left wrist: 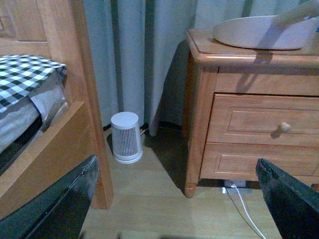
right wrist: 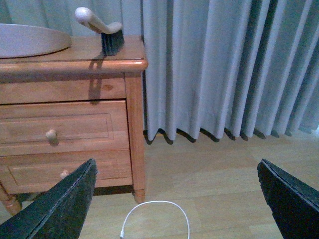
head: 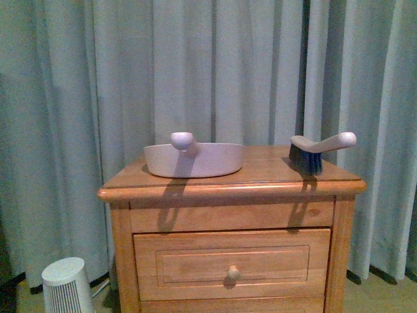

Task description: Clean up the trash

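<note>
Dark, matte fingers (left wrist: 60, 204) frame each wrist view at its two lower corners. Your left gripper (left wrist: 175, 162) and right gripper (right wrist: 176, 163) are both spread wide and hold nothing, and both hang at about tabletop height. You will not find the trash in any view: no white paper wad shows on the floor, the bed or the tabletop. It could lie inside the dustpan (head: 193, 160), whose wall hides the inside, but that cannot be told. Judge the task as barely begun: the wad has yet to be found, and the tools look unused. That dustpan is a shallow, smooth, pale beige pan, plastic by its look, with a rounded handle knob facing you. Well apart from it sits the brush (head: 319, 149), with a curved pale handle and a short tuft of dark bristles resting on the wood. Both stand on the nightstand (head: 228, 190), which is glossy orange-brown timber with a moulded edge and panelled drawers with round knobs (head: 232, 272). Behind hangs a grey curtain (head: 130, 78) in soft vertical folds. Left of the stand, on the floor, is a white ribbed canister (head: 64, 287). Beyond it are a wooden bed frame (left wrist: 50, 149) and a black-and-white checked pillow (left wrist: 25, 74). A thin white cable (right wrist: 154, 214) loops on the pale plank floor.
</note>
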Robot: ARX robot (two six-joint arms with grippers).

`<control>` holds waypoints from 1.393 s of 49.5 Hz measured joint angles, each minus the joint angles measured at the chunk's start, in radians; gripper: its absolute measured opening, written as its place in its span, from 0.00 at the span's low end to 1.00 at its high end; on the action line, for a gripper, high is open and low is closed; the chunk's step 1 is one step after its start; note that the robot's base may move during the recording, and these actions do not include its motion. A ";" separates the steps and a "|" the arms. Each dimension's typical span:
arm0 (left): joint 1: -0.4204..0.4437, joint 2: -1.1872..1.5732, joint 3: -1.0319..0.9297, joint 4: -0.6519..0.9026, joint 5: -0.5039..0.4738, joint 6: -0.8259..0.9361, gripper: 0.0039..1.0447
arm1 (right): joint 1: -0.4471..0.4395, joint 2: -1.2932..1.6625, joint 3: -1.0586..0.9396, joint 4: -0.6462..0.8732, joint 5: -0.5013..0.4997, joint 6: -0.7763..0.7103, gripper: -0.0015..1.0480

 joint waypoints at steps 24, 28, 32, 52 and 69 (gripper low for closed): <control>0.000 0.000 0.000 0.000 0.000 0.000 0.93 | 0.000 0.000 0.000 -0.001 0.000 0.000 0.93; 0.000 0.000 0.000 0.000 0.000 0.000 0.93 | 0.000 0.000 0.000 -0.002 0.000 0.000 0.93; 0.000 0.000 0.000 0.000 0.000 0.000 0.93 | 0.000 0.000 0.000 -0.002 0.000 0.000 0.93; -0.026 0.028 0.019 -0.056 -0.093 -0.032 0.93 | 0.000 0.000 0.000 -0.002 0.000 0.000 0.93; -0.157 0.724 0.421 0.092 -0.302 0.030 0.93 | 0.000 0.000 0.000 -0.002 0.000 0.000 0.93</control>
